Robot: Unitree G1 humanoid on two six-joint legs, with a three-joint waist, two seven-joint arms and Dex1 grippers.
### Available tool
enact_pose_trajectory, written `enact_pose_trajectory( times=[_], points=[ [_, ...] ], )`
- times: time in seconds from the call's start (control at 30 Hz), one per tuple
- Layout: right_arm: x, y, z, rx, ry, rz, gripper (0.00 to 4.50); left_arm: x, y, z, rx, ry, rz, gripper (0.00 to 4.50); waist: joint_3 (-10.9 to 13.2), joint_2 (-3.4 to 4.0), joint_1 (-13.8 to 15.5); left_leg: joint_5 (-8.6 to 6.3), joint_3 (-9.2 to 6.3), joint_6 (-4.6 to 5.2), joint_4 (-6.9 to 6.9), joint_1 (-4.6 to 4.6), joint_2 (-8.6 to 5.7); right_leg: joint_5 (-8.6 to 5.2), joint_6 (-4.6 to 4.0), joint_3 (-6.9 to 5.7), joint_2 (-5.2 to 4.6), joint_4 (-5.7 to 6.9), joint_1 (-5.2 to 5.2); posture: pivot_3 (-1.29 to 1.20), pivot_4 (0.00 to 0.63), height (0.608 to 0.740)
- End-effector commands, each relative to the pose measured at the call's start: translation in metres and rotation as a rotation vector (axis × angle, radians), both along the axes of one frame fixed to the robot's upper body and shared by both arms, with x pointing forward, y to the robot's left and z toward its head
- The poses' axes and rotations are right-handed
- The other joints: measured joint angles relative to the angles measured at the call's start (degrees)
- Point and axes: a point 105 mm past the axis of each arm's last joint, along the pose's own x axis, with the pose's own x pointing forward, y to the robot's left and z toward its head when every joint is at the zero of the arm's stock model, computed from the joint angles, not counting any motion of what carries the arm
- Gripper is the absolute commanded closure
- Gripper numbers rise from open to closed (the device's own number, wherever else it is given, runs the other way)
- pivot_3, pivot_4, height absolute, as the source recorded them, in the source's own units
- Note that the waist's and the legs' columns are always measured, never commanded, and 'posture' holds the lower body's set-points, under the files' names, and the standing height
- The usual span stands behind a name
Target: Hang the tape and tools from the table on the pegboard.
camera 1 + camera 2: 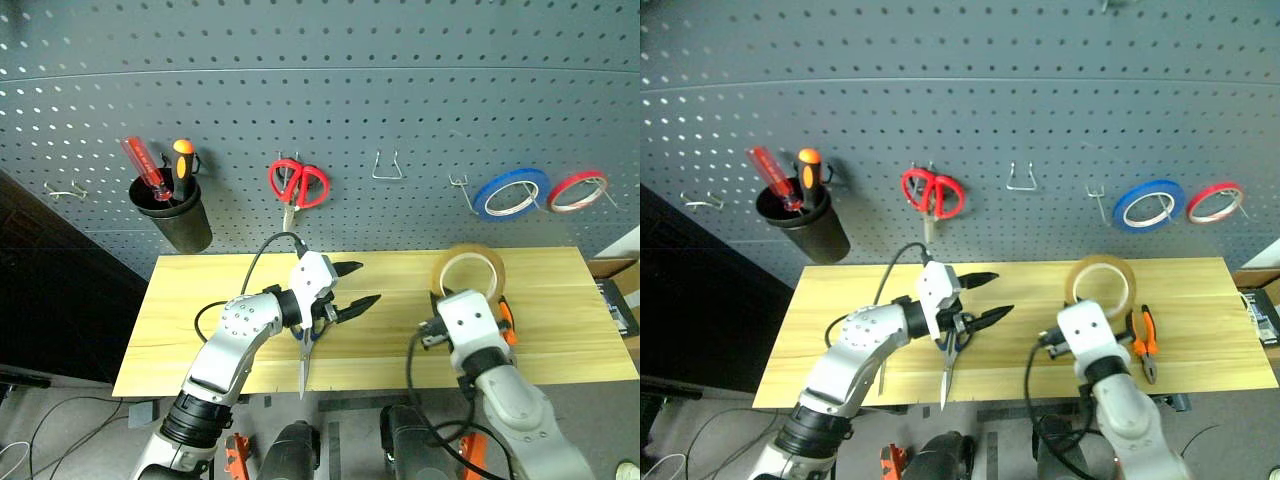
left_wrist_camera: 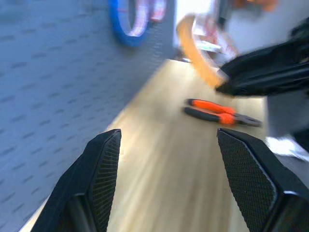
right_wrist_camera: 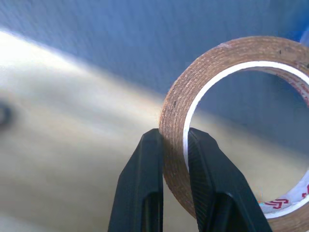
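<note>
The tape [image 3: 231,121] is pinched at its rim by the right gripper [image 3: 174,140] — its open centre should be kept facing the pegboard [image 1: 320,90] hook [image 1: 387,165]; the left gripper [image 1: 355,288] is spread, empty.

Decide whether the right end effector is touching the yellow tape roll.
Touching. The right wrist view shows the right end effector clamped on the tape wall, one finger on each side.

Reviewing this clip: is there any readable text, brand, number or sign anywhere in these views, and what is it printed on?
Nothing can be read as words.
Red printing on the white inner core of the tape, held in the right gripper: too small and cut off to read.
Pegboard, table, pliers, scissors under the open left gripper: no lettering seen.
</note>
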Motion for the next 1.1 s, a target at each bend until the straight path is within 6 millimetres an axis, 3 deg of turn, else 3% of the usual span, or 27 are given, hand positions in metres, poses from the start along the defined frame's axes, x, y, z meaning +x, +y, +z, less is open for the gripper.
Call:
enact_pose_trajectory(
  times=[0.03, 0.2, 0.4, 0.57, 0.6, 0.8, 0.93, 1.03, 1.1],
  points=[
    [0.008, 0.000, 0.035, -0.061, -0.189, -0.004, 4.07, -0.012, -0.005, 0.013, -0.049, -0.038, -0.042, 1.14, -0.28, -0.13, 0.35, 0.00, -0.03, 0.00, -0.01, -0.04, -0.01, 0.00, 0.00, -0.04, 0.00, -0.06, -0.01, -0.06, 0.201, 0.740],
    [0.034, -0.015, 0.049, -0.080, -0.248, -0.010, 4.07, -0.012, -0.007, 0.015, -0.059, -0.050, -0.043, 1.14, -0.96, -0.21, 0.47, 0.00, -0.10, 0.00, -0.01, -0.34, -0.04, 0.02, -0.03, -0.15, 0.00, -0.03, -0.29, -0.04, 0.188, 0.740],
    [0.065, -0.035, 0.037, 0.013, -0.180, 0.015, 4.07, -0.007, -0.010, 0.017, -0.056, -0.066, -0.038, 1.14, -1.18, -0.19, 0.34, 0.03, 0.05, 0.06, -0.01, -0.28, -0.02, 0.04, -0.07, -0.04, 0.16, 0.12, -0.29, -0.04, 0.184, 0.740],
    [0.072, -0.035, 0.037, 0.061, -0.183, 0.057, 4.07, -0.004, -0.011, 0.017, -0.056, -0.072, -0.036, 1.14, -1.24, -0.20, 0.25, 0.03, 0.35, 0.07, -0.03, -0.30, 0.00, 0.04, -0.07, 0.20, 0.18, 0.26, -0.54, -0.04, 0.182, 0.740],
    [0.072, -0.036, 0.035, 0.057, -0.176, 0.059, 3.34, -0.004, -0.012, 0.017, -0.056, -0.075, -0.036, 1.14, -1.26, -0.20, 0.26, 0.03, 0.41, 0.07, -0.03, -0.31, 0.00, 0.04, -0.07, 0.24, 0.18, 0.33, -0.61, -0.04, 0.180, 0.740],
    [0.044, -0.055, 0.006, 0.090, -0.072, -0.019, 1.42, -0.002, -0.016, 0.016, -0.038, -0.124, -0.038, 1.14, -2.36, -0.19, 0.55, 0.03, 0.49, 0.07, 0.02, -0.32, 0.01, 0.04, -0.07, 0.30, 0.17, 0.58, -0.72, -0.06, 0.162, 0.740],
    [0.024, -0.088, -0.031, 0.185, 0.125, -0.224, 0.06, -0.001, -0.020, 0.012, 0.001, -0.160, -0.063, 1.14, -2.99, -0.18, 0.47, 0.00, 0.55, 0.13, 0.40, -0.32, 0.00, 0.04, -0.07, 0.37, 0.18, 0.76, -0.64, -0.07, 0.158, 0.740],
    [0.016, -0.115, -0.062, 0.236, 0.319, -0.450, 0.02, -0.001, -0.024, 0.011, -0.002, -0.162, -0.090, 1.14, -3.36, -0.13, 0.10, -0.01, 0.56, 0.14, 0.69, -0.23, 0.02, 0.08, -0.11, 0.42, 0.24, 0.94, -0.52, -0.09, 0.163, 0.740],
    [0.017, -0.113, -0.075, 0.298, 0.429, -0.442, 0.02, 0.000, -0.027, 0.011, -0.005, -0.164, -0.099, 1.14, -3.49, -0.01, -0.07, 0.01, 0.57, 0.18, 0.75, -0.12, 0.05, 0.20, -0.15, 0.45, 0.31, 0.96, -0.42, -0.09, 0.164, 0.740]
  ],
)
